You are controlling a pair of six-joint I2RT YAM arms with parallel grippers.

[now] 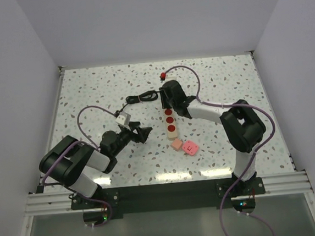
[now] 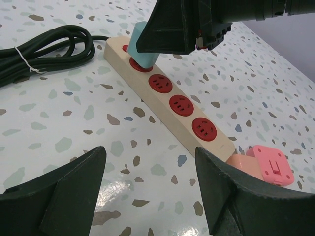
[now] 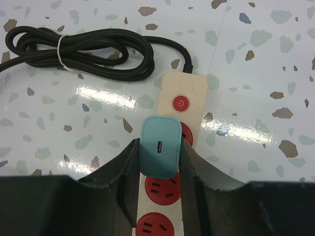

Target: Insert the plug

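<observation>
My right gripper (image 3: 158, 164) is shut on a teal plug (image 3: 159, 142) with a USB-C port on its top. It holds the plug upright on the first red socket of the beige power strip (image 3: 183, 91), just below the strip's red switch. In the left wrist view the plug (image 2: 145, 53) touches that socket of the strip (image 2: 173, 101); how deep it sits is hidden. In the top view the right gripper (image 1: 170, 98) is over the strip's far end (image 1: 171, 129). My left gripper (image 2: 150, 191) is open and empty, left of the strip (image 1: 143, 132).
The strip's coiled black cord (image 1: 141, 97) lies at its far left (image 3: 83, 51). A pink plug (image 1: 190, 147) and a peach plug (image 1: 176, 144) lie by the strip's near end, also in the left wrist view (image 2: 270, 166). Walls enclose the table.
</observation>
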